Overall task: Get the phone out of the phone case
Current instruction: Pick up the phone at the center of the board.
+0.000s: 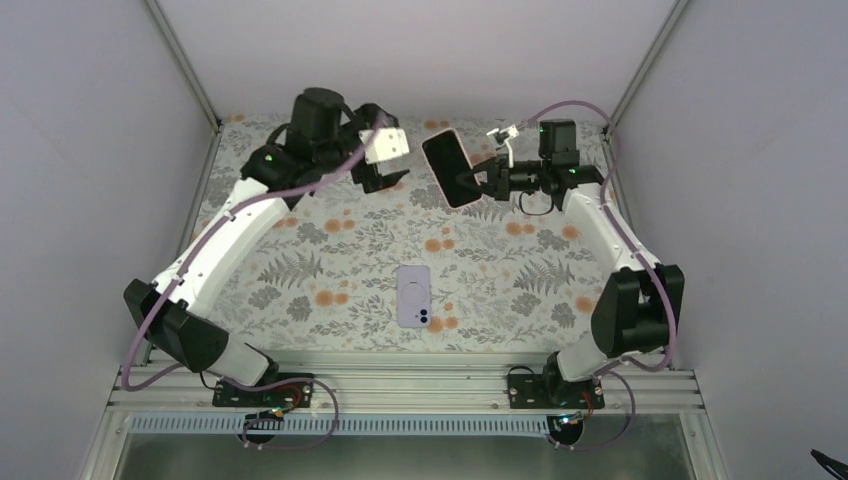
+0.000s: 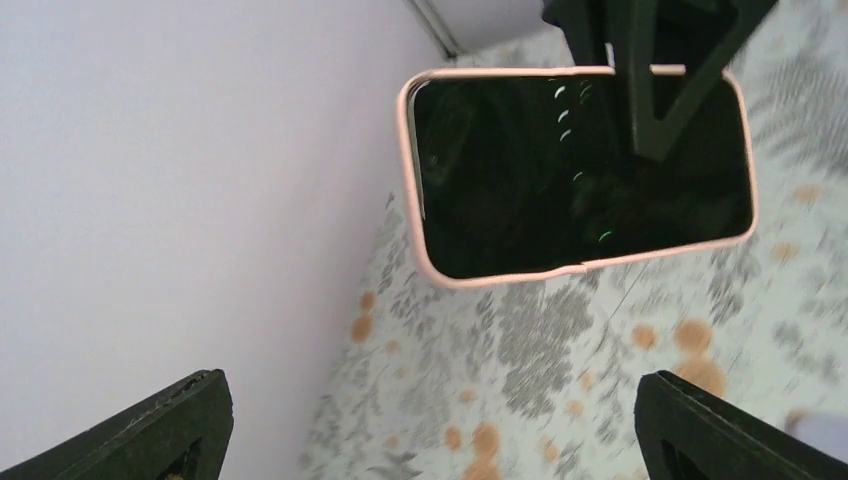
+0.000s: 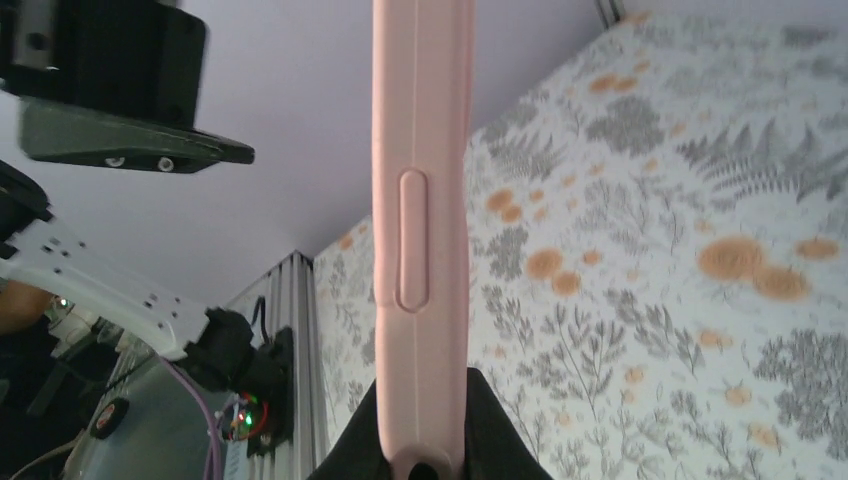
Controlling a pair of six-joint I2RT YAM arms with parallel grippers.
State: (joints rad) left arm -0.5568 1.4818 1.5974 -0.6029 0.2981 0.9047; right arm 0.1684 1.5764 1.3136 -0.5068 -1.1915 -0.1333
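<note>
My right gripper (image 1: 468, 183) is shut on a phone (image 1: 447, 167) in a pink case and holds it in the air above the back of the table. In the left wrist view the black screen (image 2: 580, 170) faces my left gripper, with the pink case rim (image 2: 405, 130) around it and the right fingers (image 2: 650, 90) across it. The right wrist view shows the pink case's side edge (image 3: 420, 200) with a button, clamped between the right gripper's jaws (image 3: 425, 440). My left gripper (image 1: 392, 176) is open and empty, a short way left of the phone (image 2: 430, 420).
A lilac phone or case (image 1: 414, 296) lies back up with its camera showing on the floral tablecloth (image 1: 300, 270) near the middle of the table's front edge. White walls close in the left, back and right sides. The left arm's wrist (image 3: 110, 90) shows in the right wrist view.
</note>
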